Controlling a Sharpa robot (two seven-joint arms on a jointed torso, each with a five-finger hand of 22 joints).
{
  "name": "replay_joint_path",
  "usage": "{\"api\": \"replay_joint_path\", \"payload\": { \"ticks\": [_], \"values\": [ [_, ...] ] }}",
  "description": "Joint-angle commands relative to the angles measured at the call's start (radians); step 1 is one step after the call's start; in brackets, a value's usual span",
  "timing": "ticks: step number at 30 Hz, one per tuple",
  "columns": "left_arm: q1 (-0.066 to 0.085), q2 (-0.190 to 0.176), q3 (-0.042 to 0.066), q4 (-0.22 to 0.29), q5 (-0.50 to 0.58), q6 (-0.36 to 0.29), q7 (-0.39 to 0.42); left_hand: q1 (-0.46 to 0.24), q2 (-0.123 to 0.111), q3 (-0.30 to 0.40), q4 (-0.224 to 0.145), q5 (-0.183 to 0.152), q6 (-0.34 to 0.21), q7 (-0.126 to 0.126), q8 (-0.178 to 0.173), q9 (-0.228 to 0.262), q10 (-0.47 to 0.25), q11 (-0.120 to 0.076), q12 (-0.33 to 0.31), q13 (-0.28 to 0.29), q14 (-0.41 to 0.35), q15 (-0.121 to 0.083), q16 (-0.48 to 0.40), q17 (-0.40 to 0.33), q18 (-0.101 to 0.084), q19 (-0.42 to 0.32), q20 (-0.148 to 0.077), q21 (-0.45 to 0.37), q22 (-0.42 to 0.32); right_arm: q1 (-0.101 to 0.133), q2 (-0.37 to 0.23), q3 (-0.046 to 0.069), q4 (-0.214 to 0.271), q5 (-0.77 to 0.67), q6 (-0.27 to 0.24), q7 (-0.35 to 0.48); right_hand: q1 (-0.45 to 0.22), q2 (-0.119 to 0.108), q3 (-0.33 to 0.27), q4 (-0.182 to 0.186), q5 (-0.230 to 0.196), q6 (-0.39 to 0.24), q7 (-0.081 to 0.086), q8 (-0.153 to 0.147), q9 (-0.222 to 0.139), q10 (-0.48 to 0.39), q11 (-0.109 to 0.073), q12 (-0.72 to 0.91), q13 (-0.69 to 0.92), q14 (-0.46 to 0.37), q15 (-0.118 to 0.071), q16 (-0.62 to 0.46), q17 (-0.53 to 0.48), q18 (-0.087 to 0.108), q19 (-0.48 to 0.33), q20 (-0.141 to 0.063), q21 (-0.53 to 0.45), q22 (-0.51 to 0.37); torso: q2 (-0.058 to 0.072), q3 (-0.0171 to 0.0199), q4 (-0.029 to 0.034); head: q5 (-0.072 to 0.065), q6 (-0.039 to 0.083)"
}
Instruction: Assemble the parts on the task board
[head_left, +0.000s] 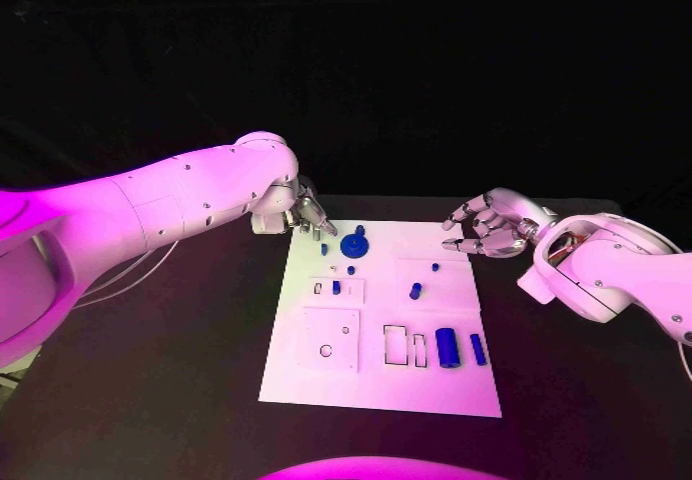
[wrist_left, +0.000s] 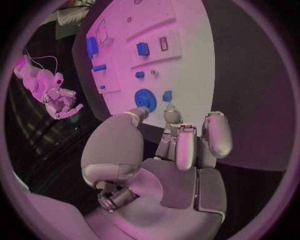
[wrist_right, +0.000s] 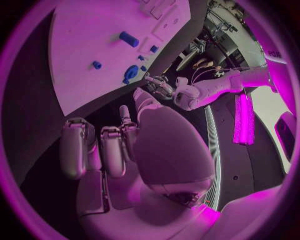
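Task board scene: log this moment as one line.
left hand: empty, at far-left corner of white task board | right hand: fingers curled, empty, off far-right corner | blue parts: on board

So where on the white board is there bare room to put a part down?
The board is bare along its near edge, below the square plate and the big blue cylinder. Its far right corner, near the right hand, is bare too. It is crowded by the blue disc, at the left hand.

no readable text, labels, numbers or signs anywhere
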Motion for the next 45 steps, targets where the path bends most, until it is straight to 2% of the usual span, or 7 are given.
{"api": "replay_joint_path", "payload": {
  "ticks": [1,8,10,13,21,38,45],
  "values": [
    [-0.004,0.008,0.000,-0.014,-0.015,0.017,0.017,0.010,-0.003,-0.009,0.000,0.003,-0.008,0.000,-0.009,-0.004,-0.007,0.003,-0.005,-0.003,0.059,0.006,-0.005,0.162,0.006,-0.007,-0.001,-0.007,-0.002,0.000,0.000,0.000,0.002,-0.005,0.000,0.007,-0.003,-0.011,0.006,-0.002,-0.004,-0.007,0.004,0.004,0.001,-0.007,0.000,-0.005,0.121,0.073,-0.005,-0.006,0.140,0.007,-0.001,-0.006,-0.005,0.118,0.001,-0.0007,-0.0005,0.001,-0.001],
    [-0.016,0.020,0.000,-0.038,-0.008,0.041,0.016,0.027,0.004,-0.026,0.000,0.001,-0.038,0.014,-0.061,-0.060,-0.021,0.016,-0.014,-0.023,0.055,0.017,-0.007,0.157,0.008,-0.015,0.009,-0.016,-0.012,0.000,0.001,0.000,0.001,-0.005,0.001,0.008,-0.004,-0.009,0.008,-0.001,-0.001,-0.007,0.004,0.005,0.001,-0.007,0.000,-0.005,0.121,0.073,-0.005,-0.006,0.139,0.007,-0.001,-0.006,-0.005,0.118,-0.001,0.0000,0.0010,0.001,-0.004],
    [-0.020,0.022,0.000,-0.043,-0.006,0.047,0.016,0.034,0.007,-0.035,0.000,0.001,-0.057,0.023,-0.092,-0.096,-0.022,0.024,-0.013,-0.025,0.055,0.024,-0.007,0.157,0.008,-0.014,0.014,-0.015,-0.010,0.000,0.001,0.000,0.001,-0.005,0.001,0.007,-0.004,-0.009,0.008,-0.001,-0.001,-0.007,0.004,0.005,0.001,-0.007,0.000,-0.005,0.121,0.073,-0.005,-0.006,0.139,0.007,-0.001,-0.006,-0.005,0.118,-0.001,0.0001,0.0012,0.001,-0.003],
    [-0.024,0.025,0.000,-0.049,-0.002,0.053,0.017,0.036,0.008,-0.037,0.000,0.001,-0.057,0.024,-0.097,-0.103,-0.023,0.024,-0.013,-0.027,0.055,0.025,-0.006,0.158,0.008,-0.015,0.015,-0.016,-0.011,0.000,0.001,0.000,0.001,-0.005,0.001,0.008,-0.004,-0.009,0.008,-0.001,-0.001,-0.007,0.004,0.005,0.001,-0.007,0.000,-0.005,0.121,0.073,-0.005,-0.006,0.139,0.007,-0.001,-0.006,-0.005,0.118,-0.001,0.0006,0.0007,0.002,-0.001],
    [-0.030,0.028,0.000,-0.054,0.012,0.039,0.028,0.038,0.010,-0.039,-0.001,0.001,-0.057,0.025,-0.101,-0.110,-0.020,0.025,-0.009,-0.022,0.056,0.026,-0.005,0.160,0.007,-0.013,0.016,-0.014,-0.008,0.000,0.002,0.000,-0.001,-0.005,0.002,0.008,-0.004,-0.009,0.008,-0.001,-0.001,-0.007,0.004,0.005,0.001,-0.007,0.000,-0.005,0.121,0.073,-0.005,-0.006,0.139,0.007,-0.001,-0.006,-0.005,0.118,-0.002,0.0002,0.0002,0.002,0.003],
    [-0.031,0.027,0.000,-0.039,0.031,0.045,0.028,0.068,0.021,-0.050,-0.002,0.002,0.021,0.011,-0.077,-0.140,-0.015,0.015,-0.002,-0.024,0.058,0.019,0.000,0.164,0.007,-0.008,0.013,-0.010,0.000,0.000,0.003,0.000,-0.001,-0.005,0.005,0.007,-0.004,-0.009,0.008,-0.001,-0.001,-0.007,0.004,0.005,0.001,-0.007,0.000,-0.005,0.121,0.073,-0.005,-0.006,0.139,0.007,-0.001,-0.006,-0.005,0.118,0.000,0.0005,-0.0003,0.009,0.004],
    [-0.032,0.029,0.000,-0.046,0.035,0.048,0.023,0.115,0.046,-0.027,-0.005,0.004,0.049,0.004,-0.053,-0.144,-0.015,0.008,-0.002,-0.027,0.057,0.012,-0.001,0.162,0.007,-0.009,0.008,-0.011,0.000,0.000,0.003,0.000,-0.001,-0.005,0.008,0.006,-0.006,-0.008,0.010,-0.001,0.000,-0.008,0.004,0.007,0.001,-0.006,0.000,-0.004,0.121,0.073,-0.005,-0.007,0.138,0.007,-0.001,-0.006,-0.006,0.118,0.000,0.0002,0.0012,0.007,0.001]
  ]
}}
